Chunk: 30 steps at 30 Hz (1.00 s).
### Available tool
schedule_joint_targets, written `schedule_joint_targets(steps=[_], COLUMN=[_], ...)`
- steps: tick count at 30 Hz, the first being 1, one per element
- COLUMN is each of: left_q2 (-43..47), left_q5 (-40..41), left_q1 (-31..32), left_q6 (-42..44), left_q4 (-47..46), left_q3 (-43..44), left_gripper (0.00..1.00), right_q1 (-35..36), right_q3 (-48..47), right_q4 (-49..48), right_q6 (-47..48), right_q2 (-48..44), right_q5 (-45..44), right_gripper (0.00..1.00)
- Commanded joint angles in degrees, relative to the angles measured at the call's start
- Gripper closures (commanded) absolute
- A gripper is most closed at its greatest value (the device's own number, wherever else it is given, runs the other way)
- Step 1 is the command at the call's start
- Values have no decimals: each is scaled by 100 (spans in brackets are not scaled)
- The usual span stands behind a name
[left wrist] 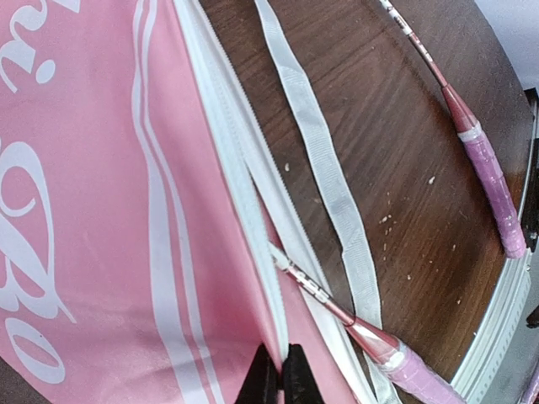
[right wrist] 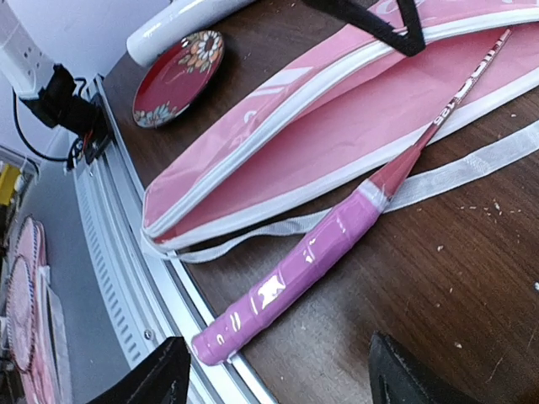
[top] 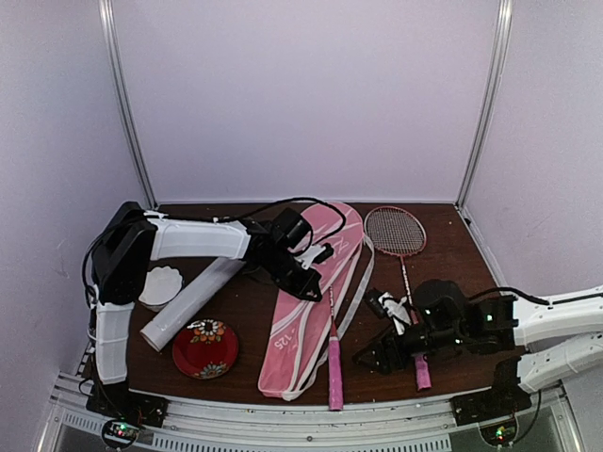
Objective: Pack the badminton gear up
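At the table's [top: 250, 311] left the white tube [top: 188, 303] lies on its side at nine o'clock of the bag [top: 297, 330]. A bowl [top: 162, 285] sits behind the tube and a plate [top: 204, 348] at the bag's seven o'clock; neither is part of the packing.

The bag is long and pink with white lettering and trim. The left fingers [left wrist: 299, 383] are clenched on its white zipper edge, apparently lifting the upper flap so the mouth gapes for loading.

One racquet [right wrist: 328, 240] runs into that gap. Its thin red shaft slips under the flap and its head is out of sight, presumably inside. The glossy pink-wrapped handle pokes out toward six o'clock, crossing the bag's white strap [left wrist: 324, 177] near the table's front edge.

The right fingers [right wrist: 160, 379] stand spread wide beside the handle and grasp nothing. They look placed to push the racquet deeper.

At the bag's three o'clock the second racquet [top: 396, 231] lies flat on the wood, not yet packed.
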State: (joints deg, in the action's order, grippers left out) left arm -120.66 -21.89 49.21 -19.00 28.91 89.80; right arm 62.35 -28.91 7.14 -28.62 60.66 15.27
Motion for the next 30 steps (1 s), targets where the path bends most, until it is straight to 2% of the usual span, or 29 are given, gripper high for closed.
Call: schedule_joint_targets(steps=[1, 6, 10, 14, 20, 22, 25, 30], left_q2=[-106, -129, -131, -139, -142, -143, -153, -168], left_q5=[-76, -76, -79, -96, -103, -109, -141, -209], left_q1=[-34, -34, -37, -34, -34, -34, -34, -34], left_q6=[-58, -93, -103, -111, -95, -95, -103, -86], left_q4=[-289, -289, -289, -315, -315, -337, -365, -386], left_q3=[243, 223, 222, 206, 196, 196, 196, 179], left_gripper=[100, 100, 100, 100, 100, 100, 100, 100], right_q1=[815, 1775, 2342, 2549, 2558, 2553, 2494, 2471], right_q3=[246, -177, -581, -882, -992, -1060, -1261, -1452], right_q4=[253, 564, 491, 382, 253, 272, 371, 246], right_q6=[396, 556, 614, 659, 647, 602, 580, 611], right_q2=[-23, 1118, 1844, 2315, 2543, 2639, 2816, 2777], right_q5=[-1452, -2228, -2466, -2550, -2566, -2823, -3200, -3429], right_gripper=[24, 26, 26, 28, 29, 33, 45, 57])
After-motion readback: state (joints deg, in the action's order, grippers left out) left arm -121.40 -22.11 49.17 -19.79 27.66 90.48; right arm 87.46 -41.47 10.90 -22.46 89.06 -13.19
